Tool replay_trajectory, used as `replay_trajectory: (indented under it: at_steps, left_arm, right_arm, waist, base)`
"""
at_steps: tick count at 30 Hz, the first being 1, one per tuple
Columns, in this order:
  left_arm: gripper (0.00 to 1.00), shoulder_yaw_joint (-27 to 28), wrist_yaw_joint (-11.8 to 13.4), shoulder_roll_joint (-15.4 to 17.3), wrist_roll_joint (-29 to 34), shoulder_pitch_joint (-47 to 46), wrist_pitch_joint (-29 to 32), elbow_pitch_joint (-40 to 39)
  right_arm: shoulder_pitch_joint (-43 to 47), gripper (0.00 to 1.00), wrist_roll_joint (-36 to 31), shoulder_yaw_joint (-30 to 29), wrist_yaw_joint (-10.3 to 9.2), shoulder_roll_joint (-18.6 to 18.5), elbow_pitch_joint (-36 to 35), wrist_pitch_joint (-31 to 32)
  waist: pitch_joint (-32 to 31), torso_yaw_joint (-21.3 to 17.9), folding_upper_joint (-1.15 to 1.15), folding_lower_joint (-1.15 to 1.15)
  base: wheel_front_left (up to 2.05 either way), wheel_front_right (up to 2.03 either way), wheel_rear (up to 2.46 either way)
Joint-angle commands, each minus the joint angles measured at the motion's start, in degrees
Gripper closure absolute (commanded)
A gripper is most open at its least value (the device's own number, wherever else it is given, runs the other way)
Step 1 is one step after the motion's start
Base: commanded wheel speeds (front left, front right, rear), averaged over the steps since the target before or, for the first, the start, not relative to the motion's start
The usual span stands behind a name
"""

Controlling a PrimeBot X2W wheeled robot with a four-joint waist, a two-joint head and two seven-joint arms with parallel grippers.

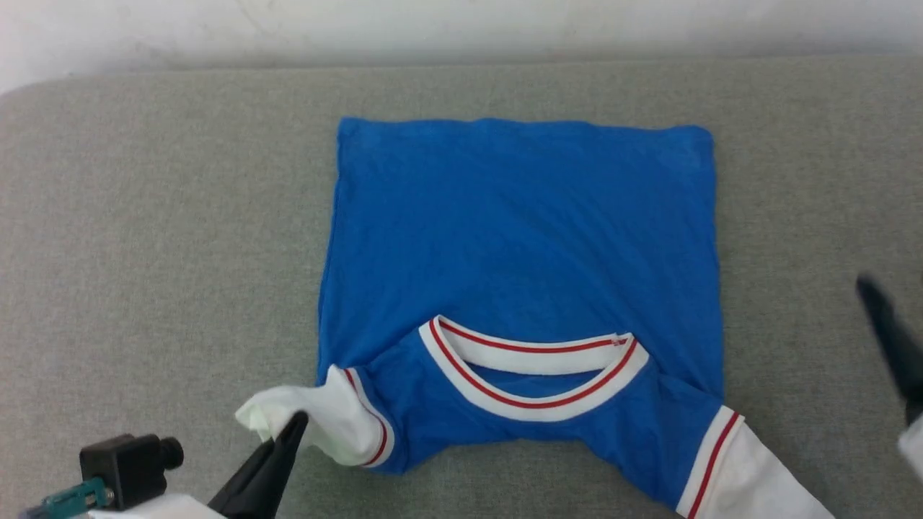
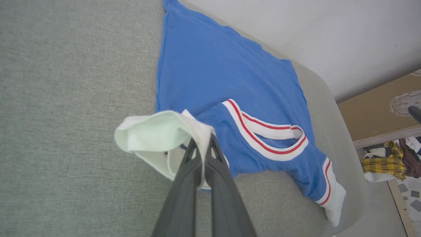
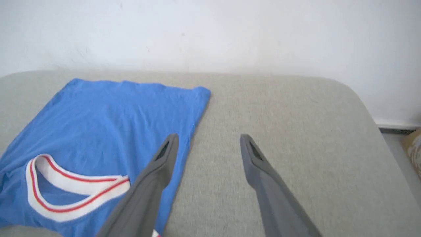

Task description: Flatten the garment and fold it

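Note:
The royal-blue garment (image 1: 519, 231) lies back-up on the grey cushion, its striped collar (image 1: 533, 375) toward me; no lettering or number shows. My left gripper (image 1: 294, 427) is shut on the white end of the left sleeve (image 1: 317, 418) and holds it lifted and bunched, as the left wrist view confirms with the gripper (image 2: 204, 140) pinching the white sleeve cloth (image 2: 154, 138). The right sleeve (image 1: 728, 461) lies flat at the lower right. My right gripper (image 3: 209, 141) is open above the bare cushion just right of the garment (image 3: 108, 115); in the head view it shows blurred at the right edge (image 1: 890, 339).
The grey cushion (image 1: 144, 252) stretches wide to both sides of the garment, with a white wall (image 1: 461, 25) behind it. A pile of mixed clothes (image 2: 391, 158) lies on the floor beyond the cushion's end.

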Motion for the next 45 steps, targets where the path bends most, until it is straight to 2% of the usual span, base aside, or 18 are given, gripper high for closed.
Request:
replay_trajectory:
  at_steps: [1,4,6,10,15,23,33,34,35,36,39,45]
  left_arm:
    - [1.00,-0.3,-0.7,-0.1,0.8,-1.8,-0.6,-0.6]
    - [1.00,-1.0,-1.1,-0.3,0.9,-3.5,-1.0,-0.8]
    - [1.00,-1.3,-1.3,-0.5,0.9,-4.4,-1.2,-0.7]
    - [1.00,-1.8,-1.8,-1.0,0.8,-5.7,-2.0,0.4]
    - [1.00,-2.9,-2.8,-1.6,0.5,-7.8,-3.0,1.7]
    - [1.00,-4.8,-4.2,-2.3,0.3,-11.0,-4.2,4.2]
    - [1.00,-5.4,-4.8,-2.5,0.0,-12.5,-5.3,6.0]
    - [1.00,-5.4,-4.8,-2.5,-0.1,-12.6,-5.3,6.1]
    - [1.00,-5.3,-4.8,-2.5,-0.1,-12.7,-5.3,6.1]
    - [1.00,-5.3,-4.7,-2.5,-0.1,-12.8,-5.3,6.2]
    - [1.00,-5.0,-4.6,-2.2,0.0,-12.9,-5.3,6.4]
    - [1.00,-4.5,-4.3,-1.8,0.6,-13.0,-5.8,6.2]
  right_arm:
    - [-6.0,0.00,-0.4,-0.2,-0.04,-0.2,-1.5,0.8]
    - [-15.8,0.00,-3.6,0.7,-0.04,-2.1,-1.1,2.2]
    - [-23.5,0.00,-4.8,1.2,-0.04,-0.2,1.0,3.0]
    - [-35.4,0.00,-8.7,4.5,-0.04,1.3,9.4,5.0]
    - [-44.3,0.00,-14.3,4.7,-0.04,3.0,19.7,8.9]
    - [-49.0,0.00,-22.8,1.8,-0.04,1.7,29.1,16.0]
    - [-46.1,0.00,-23.9,-1.1,-0.04,4.4,32.0,20.2]
    - [-45.7,0.29,-23.9,-1.4,-0.04,4.9,32.1,21.0]
    - [-45.5,0.75,-23.9,-1.7,-0.04,5.5,32.1,21.6]
    - [-45.4,1.00,-23.9,-2.0,-0.04,6.0,32.0,22.0]
    - [-44.9,1.00,-24.4,-1.0,-0.04,6.3,30.8,21.4]
    - [-45.6,1.00,-21.3,-0.4,-0.04,6.9,27.9,15.9]
  waist:
    - [3.0,1.5,0.00,-0.01]
    - [5.3,2.6,0.00,-0.01]
    - [6.8,3.2,0.00,-0.01]
    - [10.2,4.5,0.00,-0.01]
    - [14.4,6.8,0.00,-0.01]
    - [19.1,10.0,0.00,-0.01]
    - [21.0,11.4,0.00,-0.01]
    - [21.1,11.4,0.00,-0.01]
    - [21.1,11.3,0.00,-0.01]
    - [21.0,11.2,0.00,-0.01]
    - [20.3,10.3,0.00,-0.01]
    - [16.5,8.0,0.00,-0.01]
  base:
    - [0.00,0.00,0.00]
    - [0.00,0.00,0.00]
    - [0.00,0.00,0.00]
    - [0.00,0.00,0.00]
    - [0.00,0.00,0.00]
    - [0.00,0.00,0.00]
    - [0.00,0.00,0.00]
    - [0.00,0.00,0.00]
    - [0.00,0.00,0.00]
    - [0.00,0.00,0.00]
    - [0.00,0.00,0.00]
    - [0.00,0.00,0.00]
